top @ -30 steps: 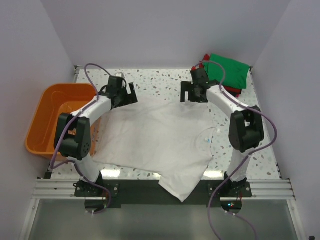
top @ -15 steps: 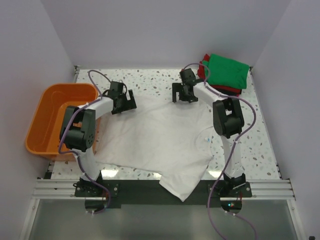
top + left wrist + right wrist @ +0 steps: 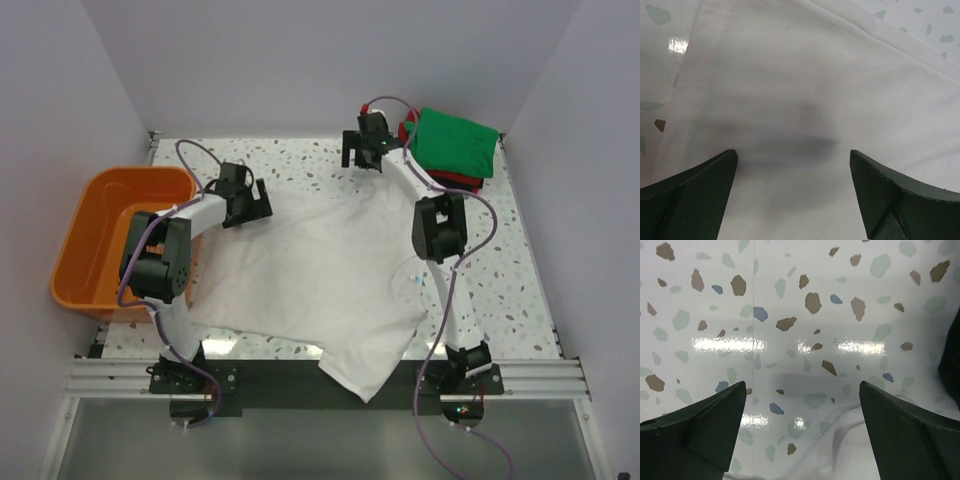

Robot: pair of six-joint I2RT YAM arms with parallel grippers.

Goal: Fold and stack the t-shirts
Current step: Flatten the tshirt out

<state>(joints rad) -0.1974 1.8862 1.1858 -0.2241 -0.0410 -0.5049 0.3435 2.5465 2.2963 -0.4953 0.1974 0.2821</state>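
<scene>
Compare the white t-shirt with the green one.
The white t-shirt lies spread open mid-table, covering a wide area; the green t-shirt is folded compactly in the far right corner. The white rests directly on the table; the green sits atop red cloth. Both are plain-coloured.

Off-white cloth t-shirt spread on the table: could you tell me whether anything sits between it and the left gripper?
Nothing visible does. The left gripper hangs open directly over the off-white cloth t-shirt, and only bare cloth shows between its jaws.
</scene>
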